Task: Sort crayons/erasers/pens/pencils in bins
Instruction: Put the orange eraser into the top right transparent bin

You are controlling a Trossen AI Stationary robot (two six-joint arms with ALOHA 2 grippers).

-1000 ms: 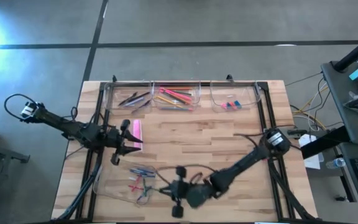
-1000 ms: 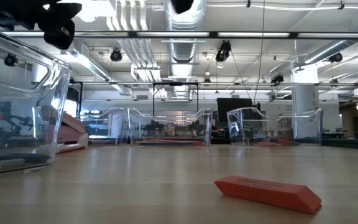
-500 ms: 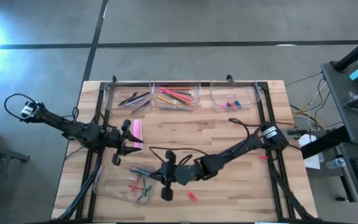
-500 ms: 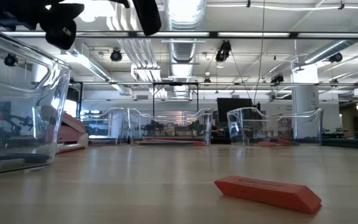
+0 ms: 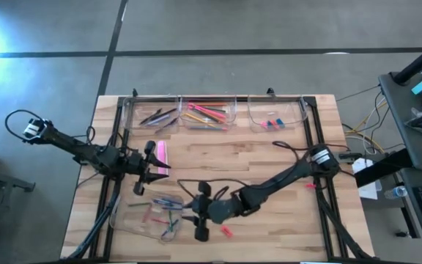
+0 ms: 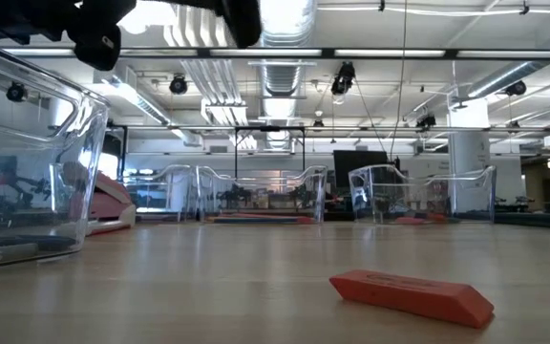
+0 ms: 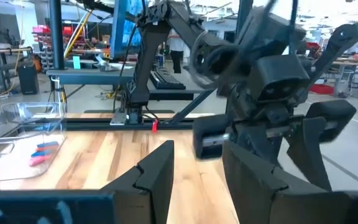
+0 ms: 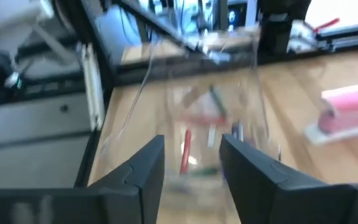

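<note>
The table (image 5: 269, 158) is topped with wood slats and framed by black rails. Four clear bins are seen on it: three in a row along the far edge, one near the front left.

The far-left bin (image 5: 152, 114) is loaded with dark pens (image 5: 157, 116). The middle bin (image 5: 208, 113) is loaded with pencils (image 5: 205, 114) — orange, pink, yellow. The far-right bin (image 5: 277, 113) is loaded with small blue and pink erasers (image 5: 272, 123). The front bin (image 5: 152, 215) is loaded with short crayons (image 5: 163, 214) in red, blue and green.

The right arm is stretched across the table; the right gripper (image 5: 196, 213) is held at the front bin's right edge. In the right wrist view its fingers (image 8: 143, 168) are spread, nothing is held between them, and the crayon bin is seen directly ahead.

The left gripper (image 5: 149, 163) is held over the table just behind the front bin, beside a stapler-like pink item (image 5: 162, 155). In the left wrist view its fingers (image 7: 157, 171) are seen parted, with nothing between them.

One small red piece (image 5: 226, 232) is left on the bare wood just right of the right gripper — in the low view it is seen as a flat red block (image 6: 411, 294) lying on the table.
</note>
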